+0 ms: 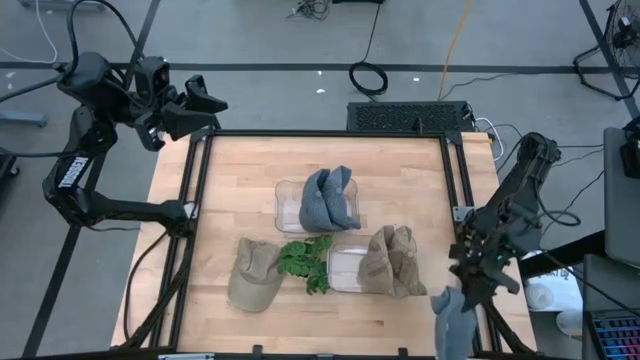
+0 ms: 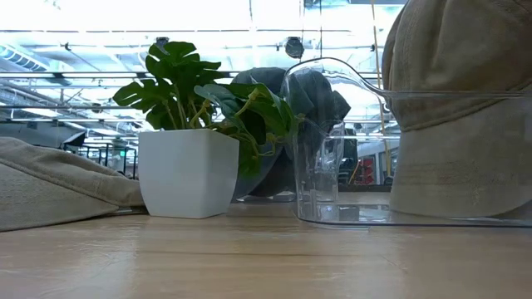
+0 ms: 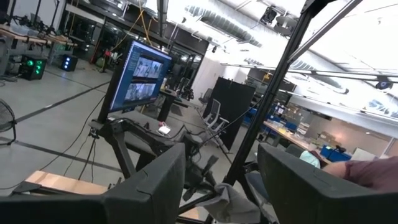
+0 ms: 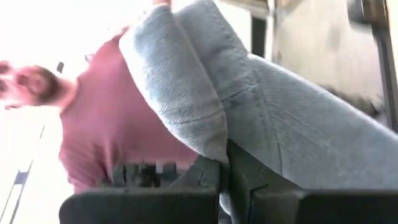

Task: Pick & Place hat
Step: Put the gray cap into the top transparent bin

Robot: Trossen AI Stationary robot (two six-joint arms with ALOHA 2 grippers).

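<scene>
Four hats on view. Blue-grey hat (image 1: 455, 322) pinched between pressed-together fingers of right gripper (image 1: 468, 297), at table's (image 1: 400, 160) near right corner, partly past its edge. Second blue-grey hat (image 1: 328, 198) in far clear bin (image 1: 285, 205); tan hat (image 1: 393, 262) in near clear bin (image 1: 340, 270); khaki cap (image 1: 254, 275) flat on table beside potted plant (image 1: 310, 262). Left gripper (image 1: 200, 105) spread, empty, raised off far left corner.
</scene>
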